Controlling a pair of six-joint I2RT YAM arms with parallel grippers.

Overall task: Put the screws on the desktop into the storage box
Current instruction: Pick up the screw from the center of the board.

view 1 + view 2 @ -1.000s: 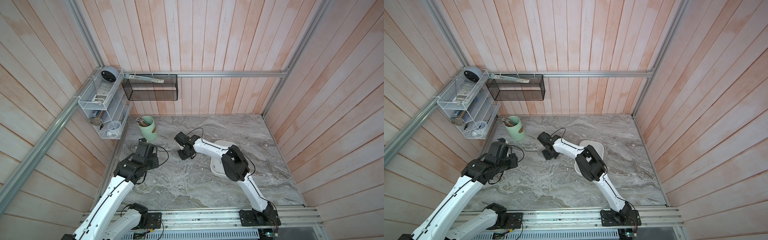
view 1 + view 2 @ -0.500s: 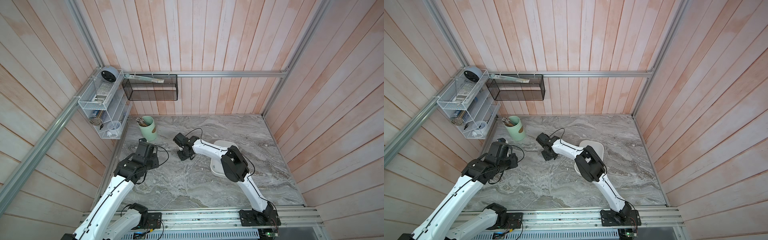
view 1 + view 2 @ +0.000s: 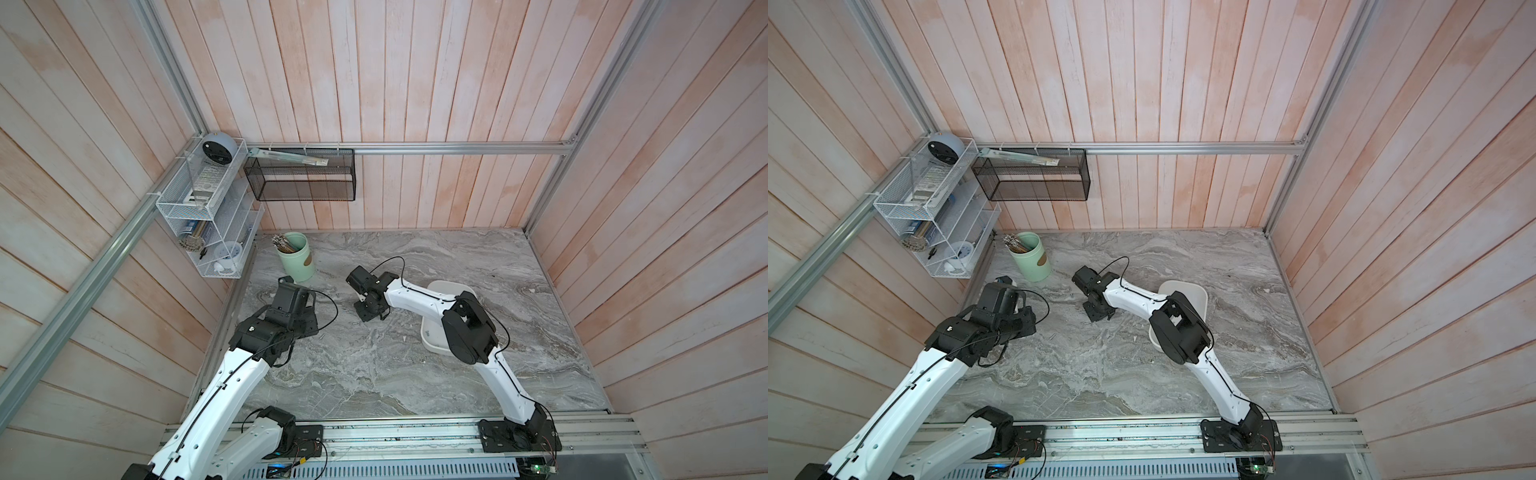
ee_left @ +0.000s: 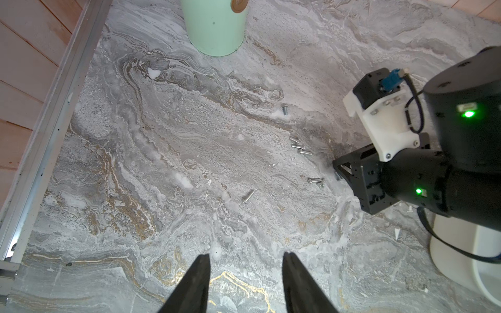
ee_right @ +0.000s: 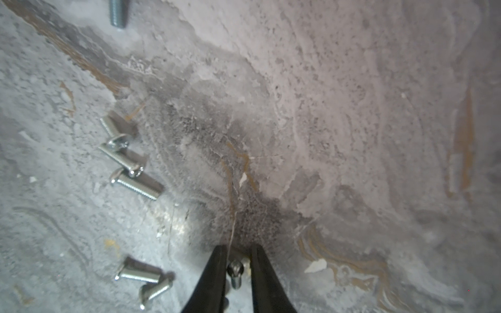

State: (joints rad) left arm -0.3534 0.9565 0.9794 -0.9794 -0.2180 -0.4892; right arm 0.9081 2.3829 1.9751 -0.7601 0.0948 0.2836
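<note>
Your right tool (image 5: 239,248) is straddling one screw (image 5: 235,268) on the desk (image 5: 325,135), clamped or not unclear, while your left tool (image 4: 246,256) is hovering, jaws apart.

Pale pink plank walls (image 3: 415,83); aluminium rail (image 3: 457,148); black mesh basket (image 3: 299,183); white wire shelf (image 3: 195,195).

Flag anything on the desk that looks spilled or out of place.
Small screws lie scattered loose on the marble desktop instead of in the white storage box: a touching trio, a pair, some singles. One screw sits between the right gripper's fingertips. White chips also litter the marble.
</note>
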